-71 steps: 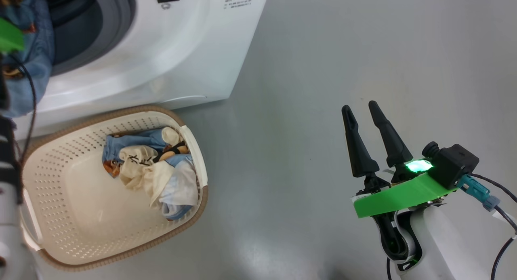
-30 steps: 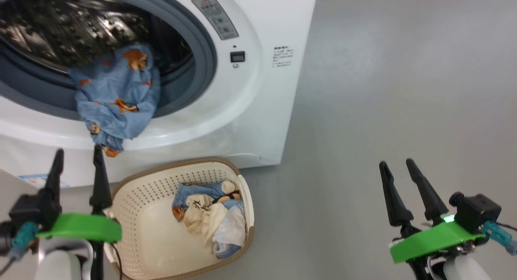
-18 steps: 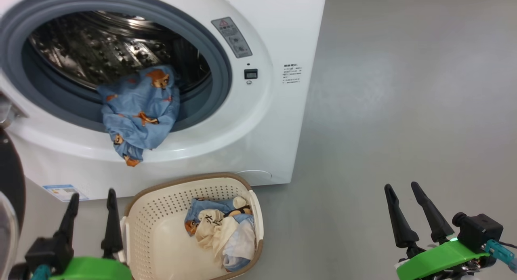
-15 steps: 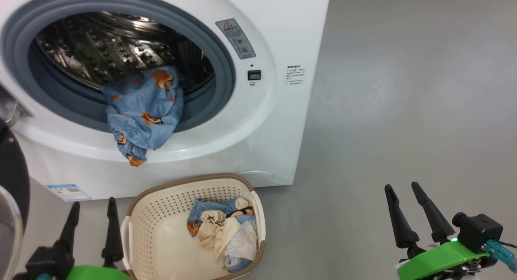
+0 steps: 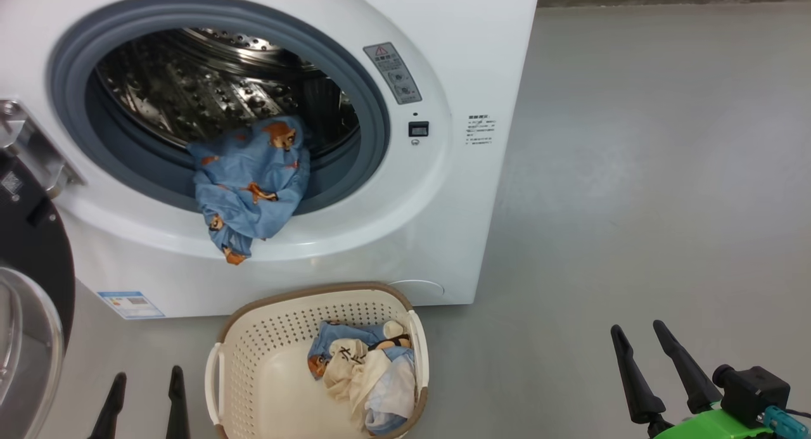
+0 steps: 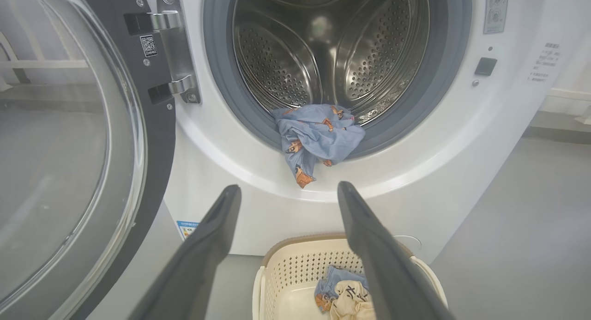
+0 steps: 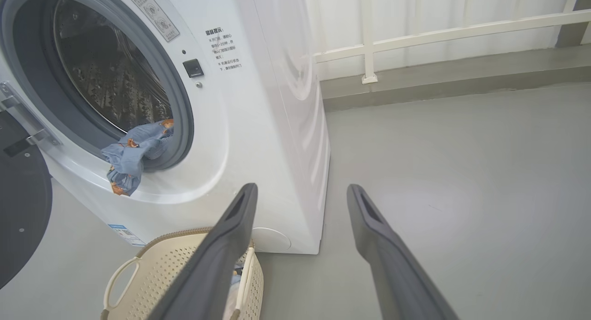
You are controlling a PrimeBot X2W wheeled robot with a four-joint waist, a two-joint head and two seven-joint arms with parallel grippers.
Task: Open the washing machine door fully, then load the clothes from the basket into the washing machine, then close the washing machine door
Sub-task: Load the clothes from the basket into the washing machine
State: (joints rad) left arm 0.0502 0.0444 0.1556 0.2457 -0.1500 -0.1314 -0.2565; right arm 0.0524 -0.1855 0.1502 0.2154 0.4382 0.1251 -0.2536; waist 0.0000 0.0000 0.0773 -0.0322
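Door (image 5: 37, 255) partly beyond left edge

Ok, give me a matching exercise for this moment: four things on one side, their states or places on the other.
1 washing machine door
2 blue printed garment
3 basket
4 left gripper

A jaws apart, holding nothing
B hanging out of the washing machine
C swung wide open
D on the floor, partly filled

Pairs: 1-C, 2-B, 3-D, 4-A
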